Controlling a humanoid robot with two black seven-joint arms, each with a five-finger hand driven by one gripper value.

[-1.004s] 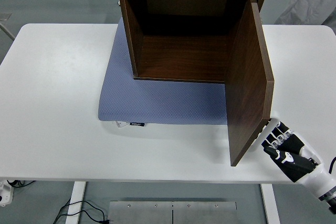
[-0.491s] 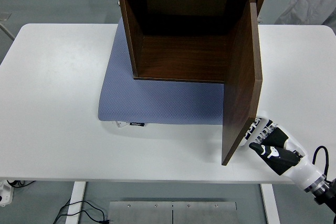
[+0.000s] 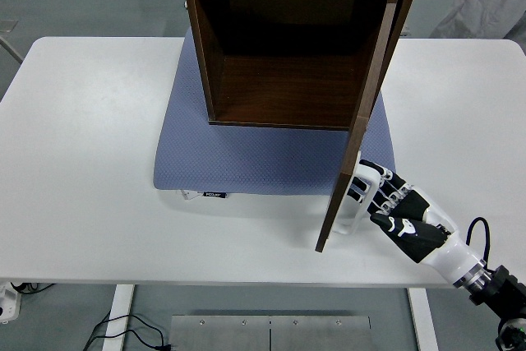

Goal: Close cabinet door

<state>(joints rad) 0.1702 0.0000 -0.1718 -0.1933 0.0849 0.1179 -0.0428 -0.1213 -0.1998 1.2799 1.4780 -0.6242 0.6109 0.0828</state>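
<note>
**A:** Right, where's the action? I see the cabinet sitting at the far middle of the white table, on a blue-grey mat, its open mouth facing us.

**B:** And the cabinet door is the whole story. It's hinged along the cabinet's right front edge and stands nearly edge-on to the camera, swung out toward the near side of the table, its free edge the nearest part.

**A:** Which hand has it?

**B:** Only the right hand is in view, coming in from the bottom right corner. It sits just right of the door's lower free corner, on the outside face. The fingers are stretched out and a little apart, pointing into the panel. Nothing gripped; it's a push, not a grasp.

**A:** So the door lies to the hand's left?

**B:** Exactly. The panel is upright, its long axis vertical, and the opening it has to cover lies left and away from the fingers. I'd judge the next move needs a sweep leftward and then back toward the cabinet front, following the arc round the hinge.

**A:** Far to go?

**B:** Roughly a quarter turn, by my reckoning.
</note>
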